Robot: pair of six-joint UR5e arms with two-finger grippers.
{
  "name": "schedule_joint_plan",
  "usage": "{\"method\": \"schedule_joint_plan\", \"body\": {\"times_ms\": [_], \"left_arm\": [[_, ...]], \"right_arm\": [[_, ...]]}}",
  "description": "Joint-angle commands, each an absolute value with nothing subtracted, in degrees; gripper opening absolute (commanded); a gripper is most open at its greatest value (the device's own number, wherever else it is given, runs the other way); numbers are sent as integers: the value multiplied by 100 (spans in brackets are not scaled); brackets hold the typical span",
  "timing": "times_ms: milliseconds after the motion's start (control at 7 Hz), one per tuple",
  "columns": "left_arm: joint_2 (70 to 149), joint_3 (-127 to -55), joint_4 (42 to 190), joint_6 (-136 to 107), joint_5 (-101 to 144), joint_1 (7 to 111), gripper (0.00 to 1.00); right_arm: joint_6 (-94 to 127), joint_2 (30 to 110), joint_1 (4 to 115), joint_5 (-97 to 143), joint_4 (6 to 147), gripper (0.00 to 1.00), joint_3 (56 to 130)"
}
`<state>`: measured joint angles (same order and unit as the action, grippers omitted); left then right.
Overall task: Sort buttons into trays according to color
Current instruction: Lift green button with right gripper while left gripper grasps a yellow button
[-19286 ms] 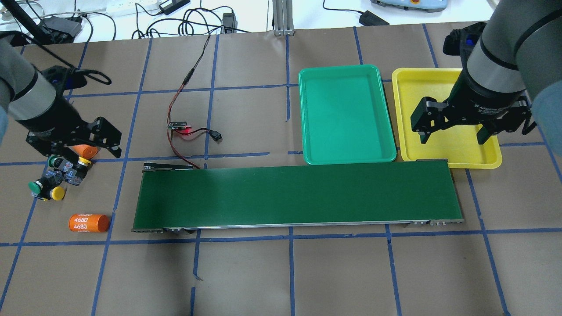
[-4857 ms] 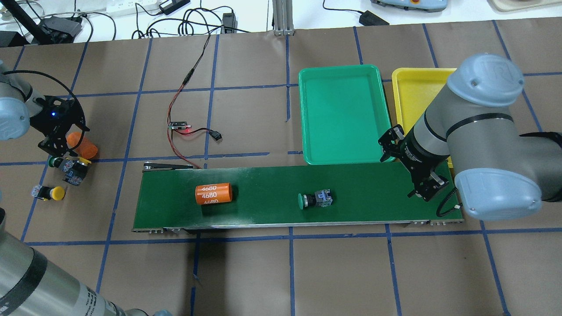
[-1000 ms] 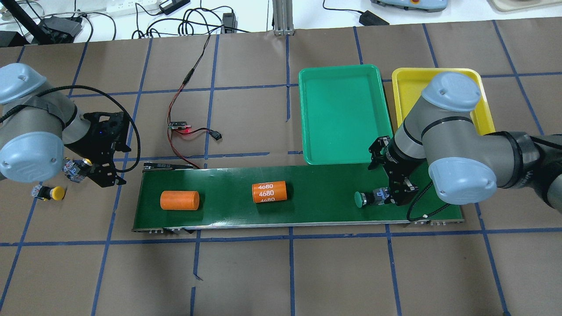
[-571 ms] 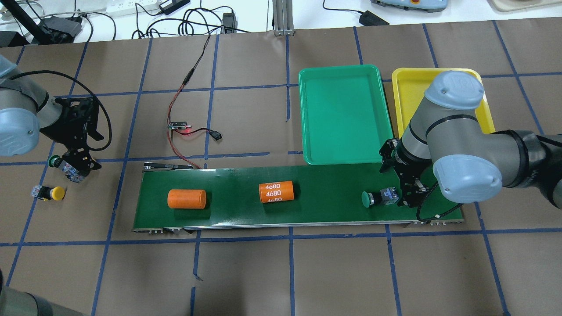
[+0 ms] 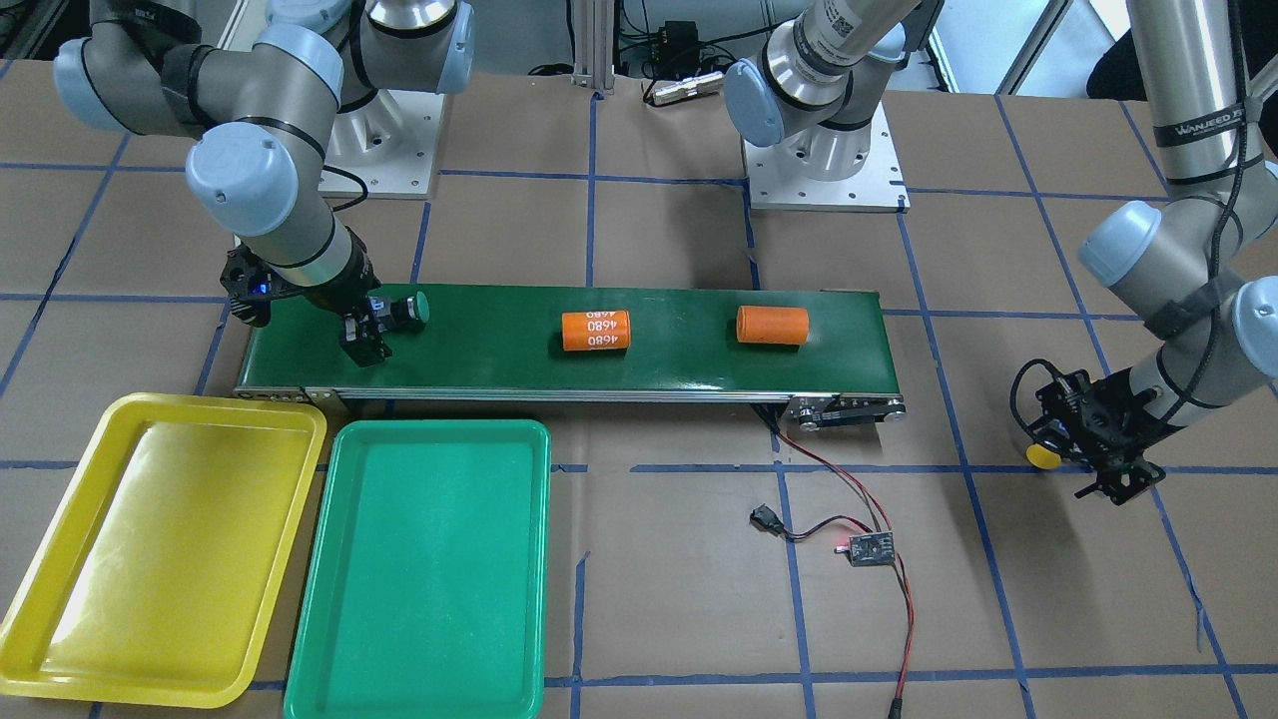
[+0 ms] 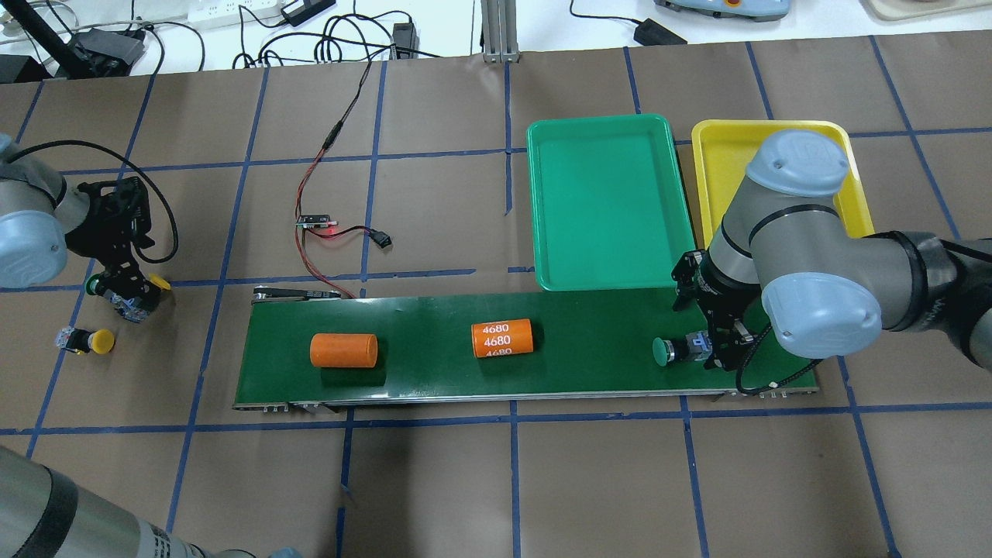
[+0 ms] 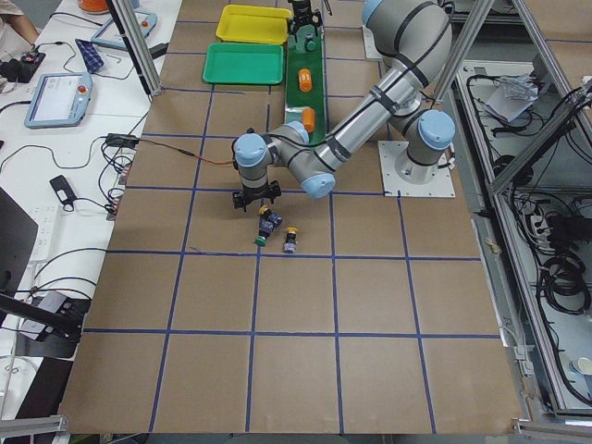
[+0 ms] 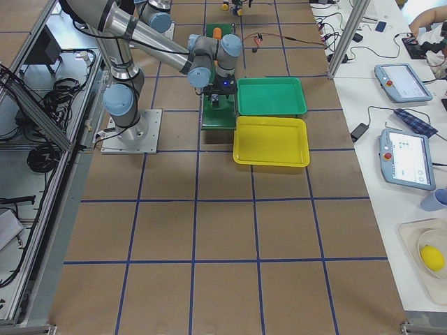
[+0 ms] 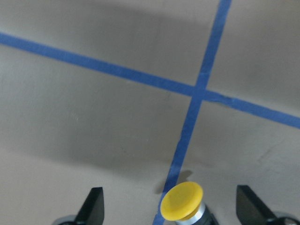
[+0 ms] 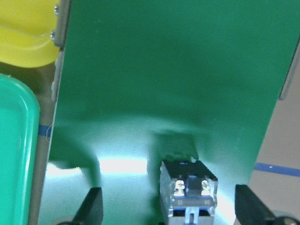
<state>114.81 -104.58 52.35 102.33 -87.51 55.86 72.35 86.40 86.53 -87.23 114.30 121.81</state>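
right claw [image 10: 170,206] unclenched, astride blocky grey body of round-capped green button [image 6: 676,350] on smooth dark-green belt [image 6: 589,341]

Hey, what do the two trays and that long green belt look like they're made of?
Green tray: likely moulded plastic, smooth, semi-glossy; soft highlights, rounded corners, raised rim.
Yellow tray: likely the same plastic, glossier; bright sheen streaks.
Conveyor belt: perhaps rubber or PVC, smooth; a pale glare lies on it.
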Motion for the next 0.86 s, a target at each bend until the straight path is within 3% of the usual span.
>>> {"method": "schedule_joint_plan", "body": {"times_ms": [0,143,286,571,714], "left_arm": [[11593,-10529,5369,10187,-8780,5423,100],[11567,-10625,5527,10178,-8789,5318,100],[11566,-10635,5659,10178,-8780,5283,96],[11541,-10617,5686,10282,-8772,5309,63],[11488,-10626,5713,10301,-8719,5387,63]], "right_arm": [[7103,8569,8649,-8676,11478,17,12217],[6962,8578,8631,-8675,11513,0,12182],[6743,8604,8500,-8753,11461,0,12112],[6671,8640,8367,-8754,11260,0,11849],[6662,8692,8367,-8754,11137,0,11691]]}}
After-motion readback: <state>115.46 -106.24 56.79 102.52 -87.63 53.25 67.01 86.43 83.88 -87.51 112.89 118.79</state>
